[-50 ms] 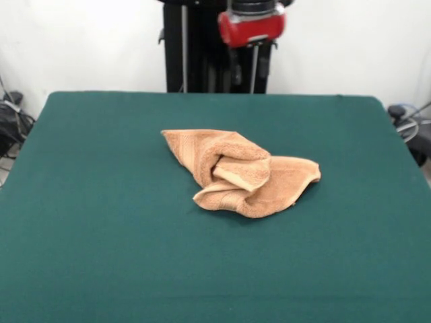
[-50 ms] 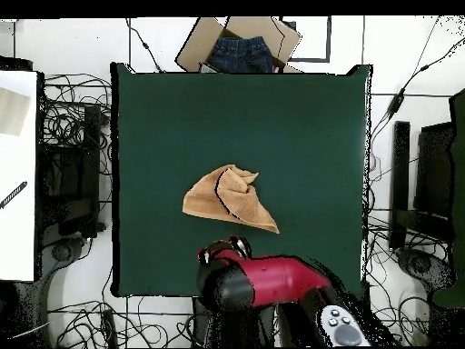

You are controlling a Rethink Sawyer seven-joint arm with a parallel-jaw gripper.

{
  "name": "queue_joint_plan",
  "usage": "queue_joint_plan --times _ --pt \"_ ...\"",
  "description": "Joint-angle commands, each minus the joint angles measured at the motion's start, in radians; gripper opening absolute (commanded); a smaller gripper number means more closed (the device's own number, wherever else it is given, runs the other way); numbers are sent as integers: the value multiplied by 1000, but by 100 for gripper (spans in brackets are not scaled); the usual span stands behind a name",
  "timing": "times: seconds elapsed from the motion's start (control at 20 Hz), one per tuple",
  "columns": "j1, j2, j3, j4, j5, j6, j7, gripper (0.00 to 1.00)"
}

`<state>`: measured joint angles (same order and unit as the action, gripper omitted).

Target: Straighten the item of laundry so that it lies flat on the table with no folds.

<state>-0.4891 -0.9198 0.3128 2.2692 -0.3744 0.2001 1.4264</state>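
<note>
The item of laundry (image 1: 242, 173) is an orange-tan towel lying crumpled near the middle of the green table (image 1: 101, 202). One corner is rolled over its centre and several folds are stacked on top. From above, the towel (image 2: 227, 198) makes a rough triangle on the table (image 2: 309, 136). My gripper (image 1: 250, 48) hangs under the red wrist at the far edge, raised and well apart from the towel. Seen from overhead, the gripper (image 2: 227, 250) sits just below the towel's lower edge. It holds nothing that I can see.
A cardboard box with blue denim (image 2: 241, 45) lies off the table's top edge in the overhead view. Cables (image 2: 77, 118) spread over the floor on both sides. A white surface (image 2: 18, 173) stands at the left and black equipment (image 2: 436, 173) at the right.
</note>
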Motion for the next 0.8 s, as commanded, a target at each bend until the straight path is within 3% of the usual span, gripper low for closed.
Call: queue_joint_plan --times 0.05,0.8 --pt "173 2 -124 53 124 -87 362 100" --pt "570 38 -280 17 393 -111 476 100"
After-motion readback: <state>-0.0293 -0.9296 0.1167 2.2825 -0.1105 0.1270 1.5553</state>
